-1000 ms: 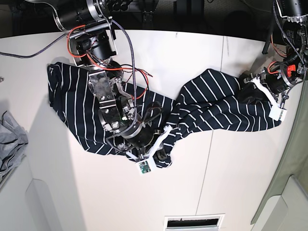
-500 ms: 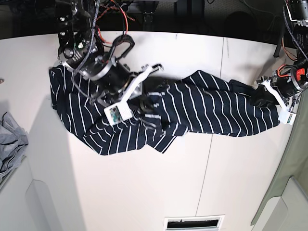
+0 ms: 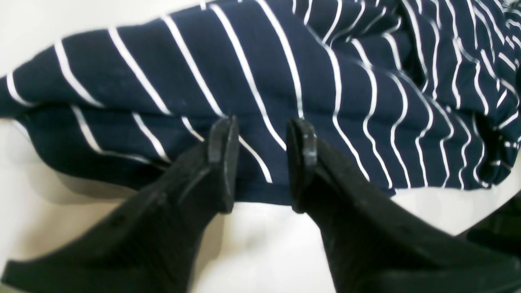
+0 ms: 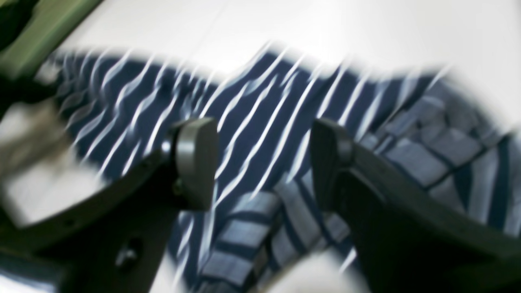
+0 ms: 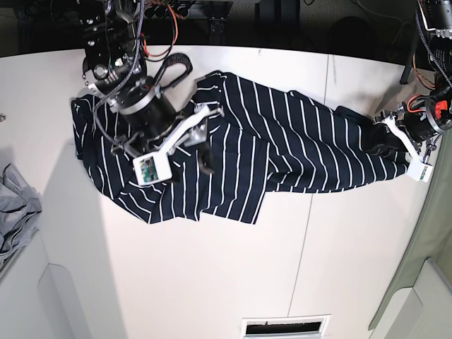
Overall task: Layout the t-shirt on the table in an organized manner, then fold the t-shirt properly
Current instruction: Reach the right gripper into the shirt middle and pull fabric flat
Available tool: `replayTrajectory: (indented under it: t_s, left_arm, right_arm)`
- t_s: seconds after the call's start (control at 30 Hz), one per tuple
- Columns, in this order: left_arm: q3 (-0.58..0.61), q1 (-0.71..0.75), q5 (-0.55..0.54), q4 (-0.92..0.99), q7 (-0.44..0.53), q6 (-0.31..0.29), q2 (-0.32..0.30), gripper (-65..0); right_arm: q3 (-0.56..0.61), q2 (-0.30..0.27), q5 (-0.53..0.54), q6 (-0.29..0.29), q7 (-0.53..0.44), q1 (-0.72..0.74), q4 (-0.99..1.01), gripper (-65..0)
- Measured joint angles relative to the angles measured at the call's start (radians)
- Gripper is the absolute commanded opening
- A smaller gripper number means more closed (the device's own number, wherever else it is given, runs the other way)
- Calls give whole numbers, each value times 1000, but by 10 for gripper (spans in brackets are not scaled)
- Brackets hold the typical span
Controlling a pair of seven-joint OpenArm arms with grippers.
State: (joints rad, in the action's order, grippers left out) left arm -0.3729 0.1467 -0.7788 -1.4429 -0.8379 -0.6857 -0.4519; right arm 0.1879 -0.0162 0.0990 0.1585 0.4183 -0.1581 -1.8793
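T-shirt (image 5: 240, 152) — dark navy with thin white stripes, lying spread across the far half of the white tabletop (image 5: 212, 275), stretched from one side to the other with folds and a doubled-over flap near its middle. One end lies under the right arm; the other end reaches the left arm at the tabletop's edge.

Left pincer (image 3: 260, 162) — jaws apart with a narrow gap, tips set over the shirt's hem where navy cloth meets bare tabletop. From the wrist view, cloth shows between the jaws; whether they touch it I cannot tell. In the base view it sits at the shirt's end (image 5: 385, 138).

Right pincer (image 4: 260, 162) — jaws well apart, nothing held, above striped cloth. The wrist view is blurred, so details of the fabric below are unclear. In the base view it stands over the shirt (image 5: 201, 152).

Grey cloth (image 5: 14, 212) — bunched beside the tabletop, well apart from the shirt.
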Motion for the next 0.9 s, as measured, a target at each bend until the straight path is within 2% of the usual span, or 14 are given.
replayTrajectory:
  t_s: [0.07,0.13,0.3,0.47,0.57,0.77,0.8,0.83,0.9]
  left_arm:
    - [0,2,-8,0,-12,0,0,-422]
    - [0,2,-41,0,-33,0,0,-422]
    - [0,2,-80,0,-43,0,0,-422]
    - [0,2,-79,0,-37,0,4,-422]
    - [0,2,-70,0,-16,0,5,-422]
    - [0,2,-52,0,9,0,6,-422]
    - [0,2,-50,0,8,0,7,-422]
    - [0,2,-50,0,9,0,11,-422]
    - [0,2,-50,0,11,0,23,-422]
  right_arm:
    - [-2,36,-47,-26,-13,57,37,-293]
    - [-1,67,-59,-21,-15,114,119,-293]
    - [2,127,-64,-20,-8,281,484,-293]
    - [40,158,-49,24,-135,397,825,-293]
    - [83,158,-40,32,-180,404,877,-293]
    - [94,158,-40,32,-182,407,877,-295]
    - [94,158,-44,32,-182,407,877,-306]
    - [94,158,-57,32,-182,407,877,-347]
    - [94,158,-77,32,-182,407,877,-486]
